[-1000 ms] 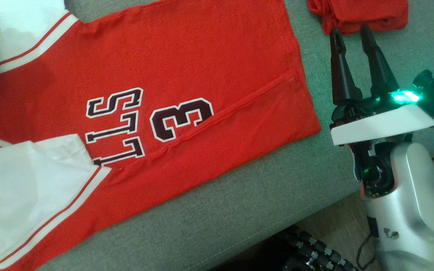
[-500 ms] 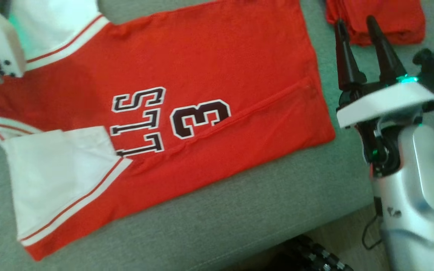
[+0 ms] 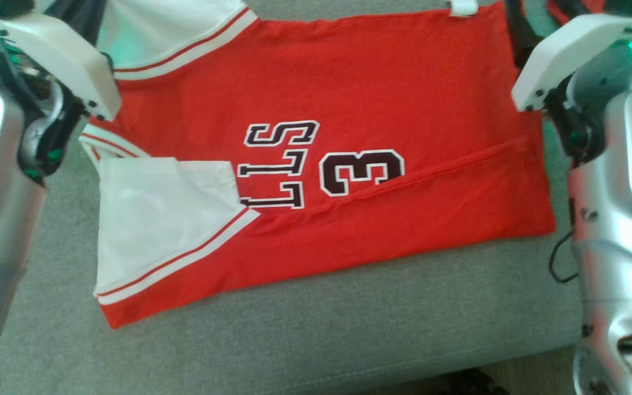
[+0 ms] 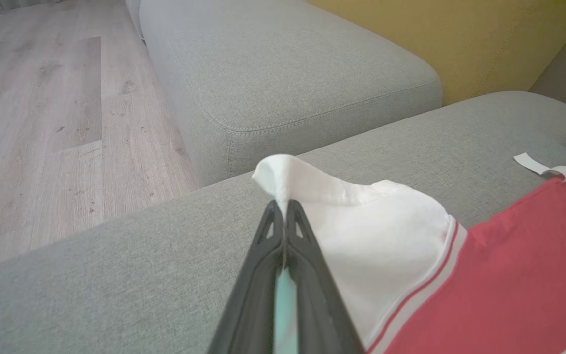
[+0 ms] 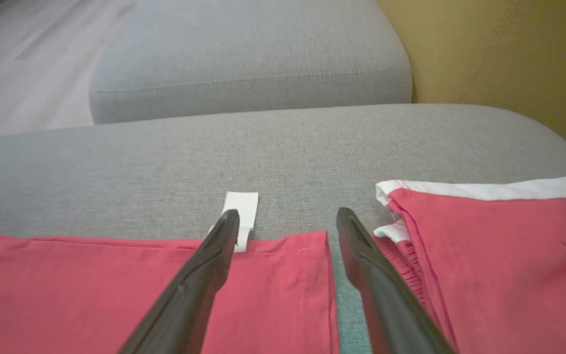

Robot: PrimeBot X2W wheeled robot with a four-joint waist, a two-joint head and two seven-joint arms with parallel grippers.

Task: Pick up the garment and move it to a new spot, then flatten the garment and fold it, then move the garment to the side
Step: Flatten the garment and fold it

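The garment [image 3: 349, 82] is a red jersey with white sleeves and dark lettering, spread flat on a grey sofa cushion [image 3: 349, 340]. My left gripper [image 4: 281, 201] is shut on the tip of the far white sleeve [image 4: 361, 231], which it has pinched up into a small peak. My right gripper [image 5: 288, 216] stands open over the garment's far hem corner [image 5: 283, 275], next to a white tag [image 5: 242, 209], with one finger on each side of the corner. The near white sleeve [image 3: 162, 219] lies folded in over the red body.
A second red garment with white trim [image 5: 499, 255] lies just right of the open gripper. Another grey cushion [image 4: 273, 73] sits beyond, with a yellow backrest [image 4: 460, 34] behind it. Wooden floor [image 4: 42, 123] lies off the cushions' left side.
My left gripper has gone from open to shut on the white sleeve. The head camera has shifted, so both arms now flank the garment's far edge.
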